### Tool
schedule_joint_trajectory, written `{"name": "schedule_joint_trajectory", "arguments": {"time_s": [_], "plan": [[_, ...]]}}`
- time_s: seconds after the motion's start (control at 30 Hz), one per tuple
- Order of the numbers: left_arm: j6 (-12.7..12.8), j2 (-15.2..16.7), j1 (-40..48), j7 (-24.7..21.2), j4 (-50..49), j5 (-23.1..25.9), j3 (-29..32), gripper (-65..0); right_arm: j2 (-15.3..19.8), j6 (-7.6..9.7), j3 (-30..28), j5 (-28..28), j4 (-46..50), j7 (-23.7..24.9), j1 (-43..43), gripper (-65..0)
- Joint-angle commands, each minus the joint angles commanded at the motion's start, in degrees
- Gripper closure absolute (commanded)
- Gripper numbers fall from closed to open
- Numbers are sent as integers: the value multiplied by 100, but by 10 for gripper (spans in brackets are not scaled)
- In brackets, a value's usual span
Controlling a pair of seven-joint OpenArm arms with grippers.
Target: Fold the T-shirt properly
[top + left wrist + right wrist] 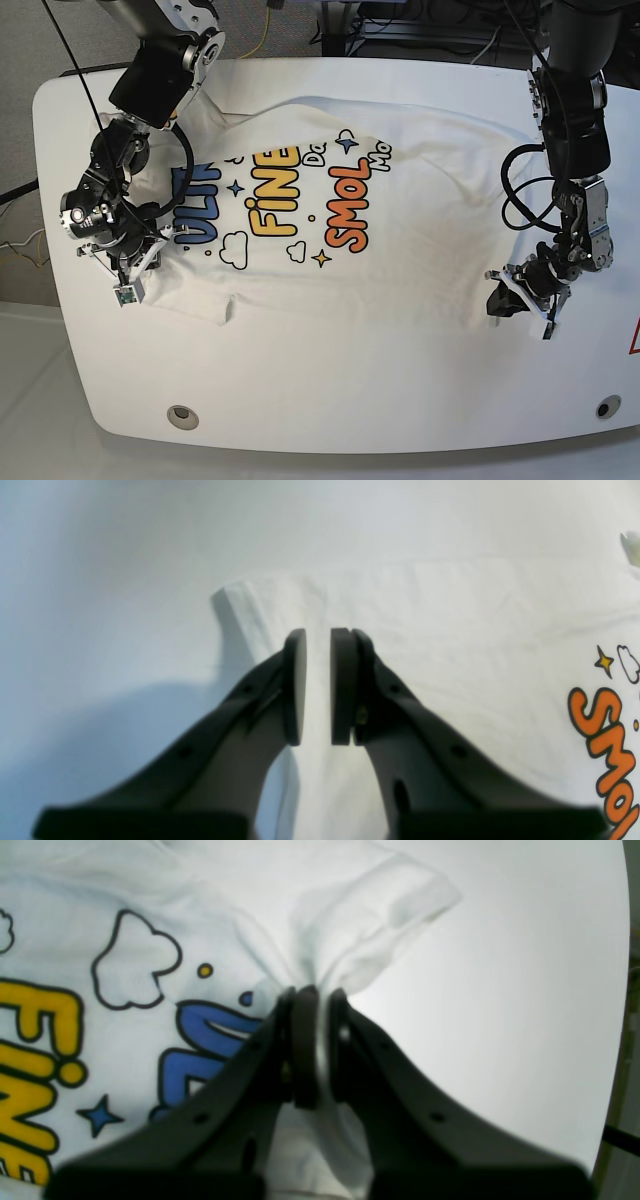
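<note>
Right hand (320, 995) pinching the T-shirt (150, 1040), left hand (318, 635) slightly parted, base-view fingertips indistinct

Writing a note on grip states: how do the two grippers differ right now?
The right gripper has white shirt fabric pinched between its fingers; the left gripper has nothing between its fingers. The right one's fingers press on cloth, while the left one's stand slightly apart. Both are black.
</note>
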Motion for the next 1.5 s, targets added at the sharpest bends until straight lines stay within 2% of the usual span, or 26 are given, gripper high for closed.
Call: {"name": "schedule_joint_trajectory", "arguments": {"time_s": [0.13, 0.23, 0.43, 0.53, 0.9, 1.23, 1.5], "plan": [[18, 0, 0, -26, -35, 9, 0, -80, 0, 0, 0, 0, -18, 0, -18, -23], [44, 18, 0, -26, -35, 9, 0, -144, 0, 0, 0, 0, -18, 0, -26, -23], [879, 18, 9, -26, -26, 9, 18, -405, -62, 0, 0, 0, -18, 0, -26, -23], [1196, 0, 9, -26, -18, 9, 105, -481, -70, 0, 0, 0, -9, 0, -26, -23], [2084, 18, 9, -62, -18, 9, 844, -450, -114, 0, 0, 0, -18, 18, -26, -23], [2884, 123, 97, -580, -26, 9, 1565, -453, -114, 0, 0, 0, -18, 26, -26, -23], [3112, 176, 105, -853, -53, 9, 2066, -454, -97, 0, 0, 0, -18, 26, -26, -24]]}}
